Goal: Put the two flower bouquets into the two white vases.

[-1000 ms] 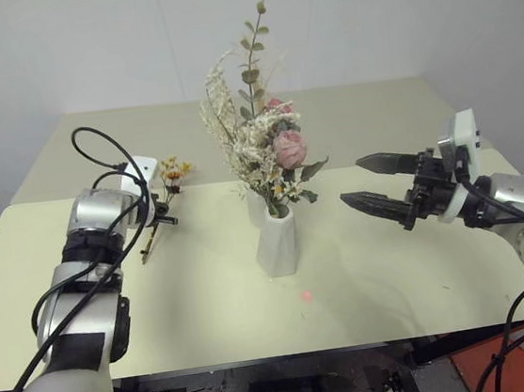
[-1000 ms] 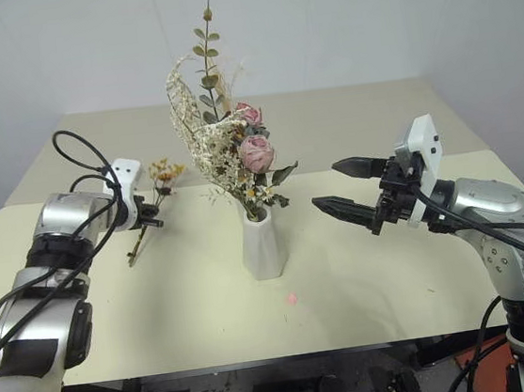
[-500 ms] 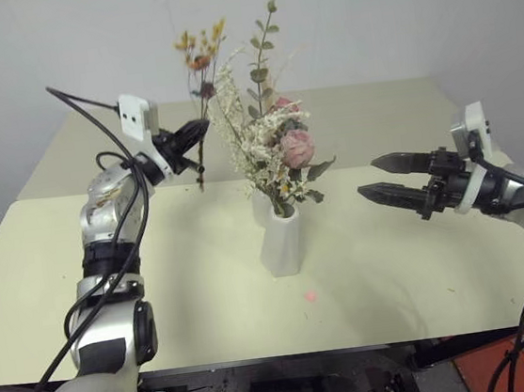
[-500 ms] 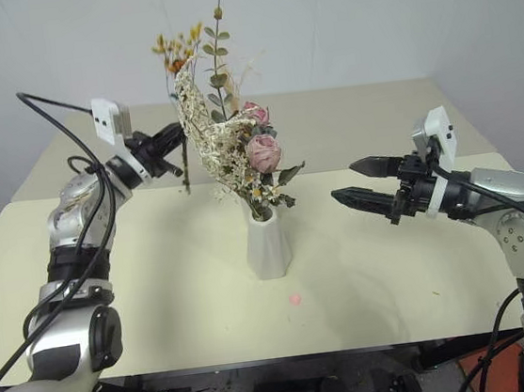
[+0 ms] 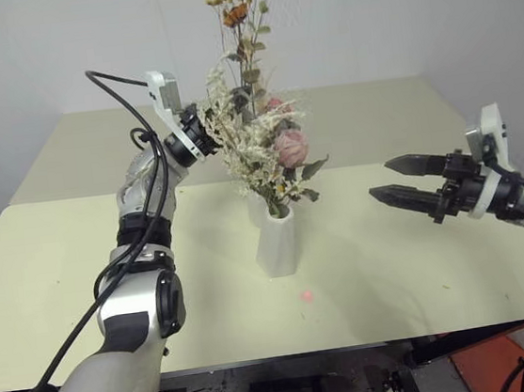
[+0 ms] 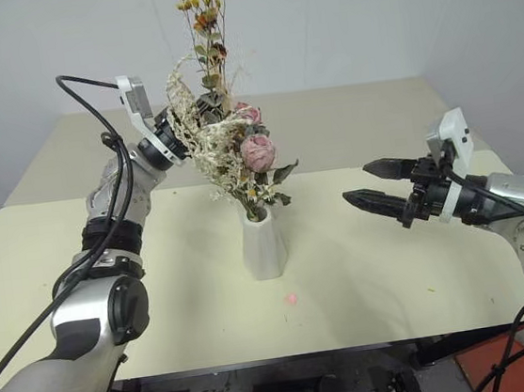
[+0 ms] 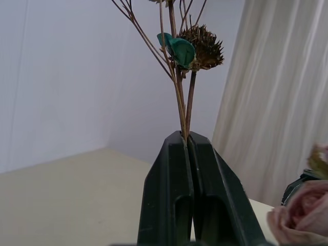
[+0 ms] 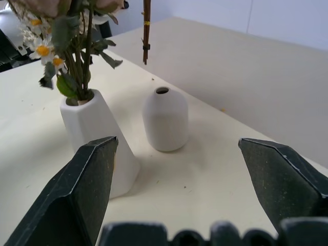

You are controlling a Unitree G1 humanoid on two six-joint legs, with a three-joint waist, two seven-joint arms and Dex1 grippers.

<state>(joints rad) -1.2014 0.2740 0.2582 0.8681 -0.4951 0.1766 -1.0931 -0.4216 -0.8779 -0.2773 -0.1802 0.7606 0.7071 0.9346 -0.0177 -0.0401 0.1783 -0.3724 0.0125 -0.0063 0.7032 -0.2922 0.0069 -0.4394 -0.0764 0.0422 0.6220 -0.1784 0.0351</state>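
The small sprig (image 5: 235,0) with yellow-orange blossoms stands upright in the air, my left gripper (image 5: 205,131) shut on its thin stems (image 7: 182,102). It rises just behind the larger bunch (image 5: 271,148) of cream sprigs and pink rose, which stands in the taller tapered white vase (image 5: 278,243). The short round white vase (image 8: 165,119) sits right behind the tall one, its mouth bare, and the sprig's stem end (image 8: 146,31) hangs above it. My right gripper (image 5: 380,179) hovers open to the right of the vases, nothing between its fingers.
Both vases stand mid-table on the cream tabletop (image 5: 421,263). A small red light spot (image 5: 307,296) lies on it in front of the tall vase. A white wall stands behind the table's far edge.
My left gripper has lifted the sprig off the table, swung it right and turned it upright beside the larger bunch. The right gripper has drifted slightly to the right, still open.
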